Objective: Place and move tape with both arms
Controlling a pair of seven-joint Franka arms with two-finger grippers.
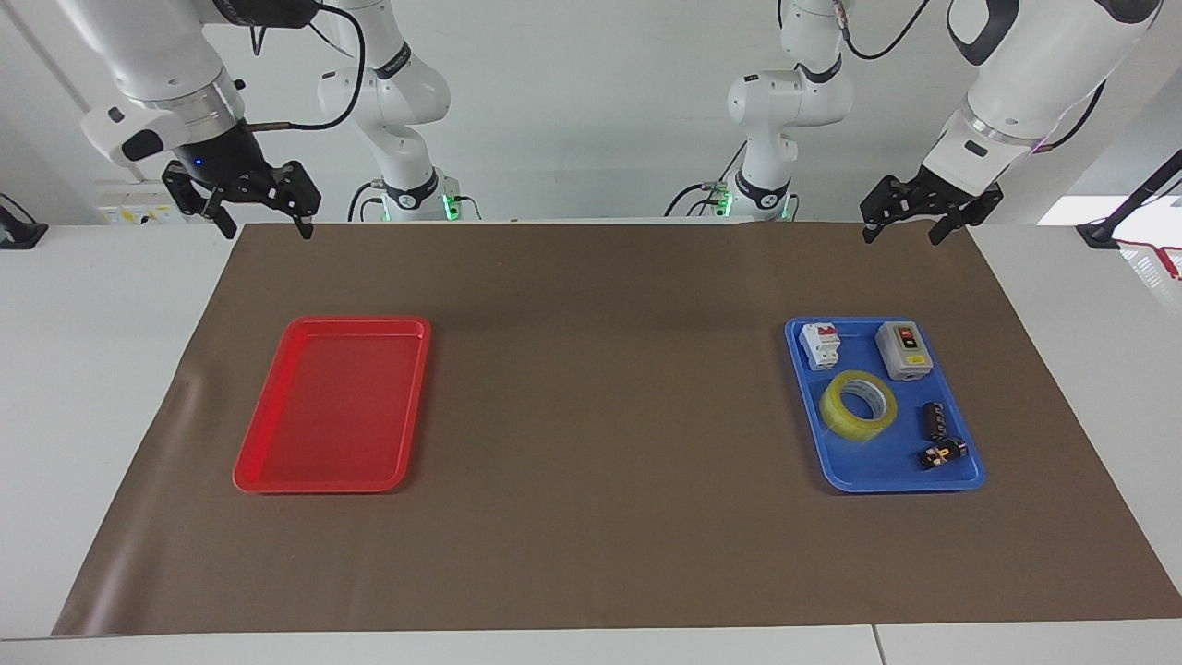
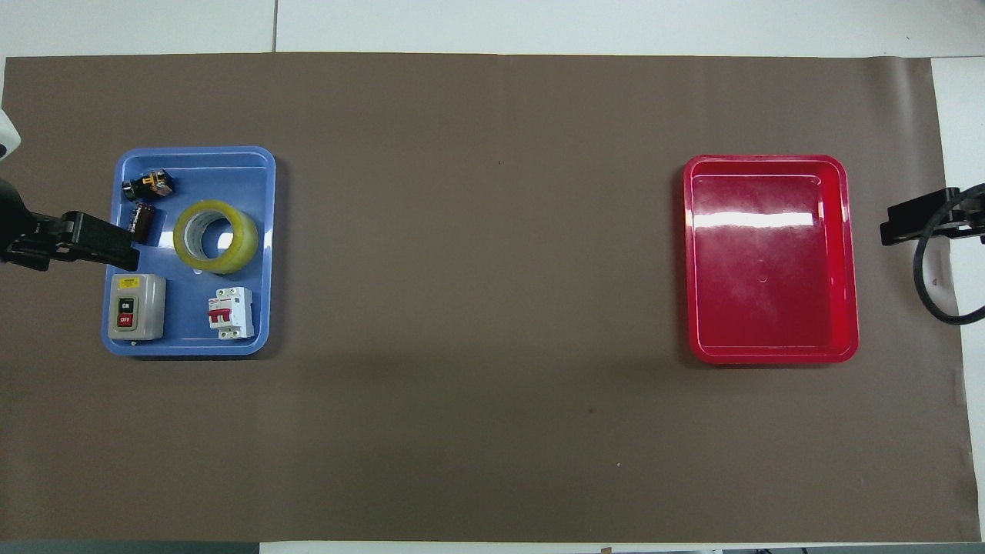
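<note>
The tape (image 1: 859,405) is a yellow translucent roll lying flat in the middle of the blue tray (image 1: 836,476), toward the left arm's end of the table. It also shows in the overhead view (image 2: 215,236), inside the blue tray (image 2: 192,154). My left gripper (image 1: 903,233) is open and empty, raised above the blue tray's outer side, well apart from the tape. In the overhead view the left gripper (image 2: 115,246) overlaps the tray's rim. My right gripper (image 1: 266,229) is open and empty, raised at the right arm's end; in the overhead view the right gripper (image 2: 900,223) is beside the red tray.
An empty red tray (image 1: 332,406) (image 2: 769,258) lies toward the right arm's end. The blue tray also holds a grey on/off switch box (image 1: 903,351), a white circuit breaker (image 1: 820,344) and two small black parts (image 1: 934,420). The two white columns at the back of the facing view are my arms' own bases.
</note>
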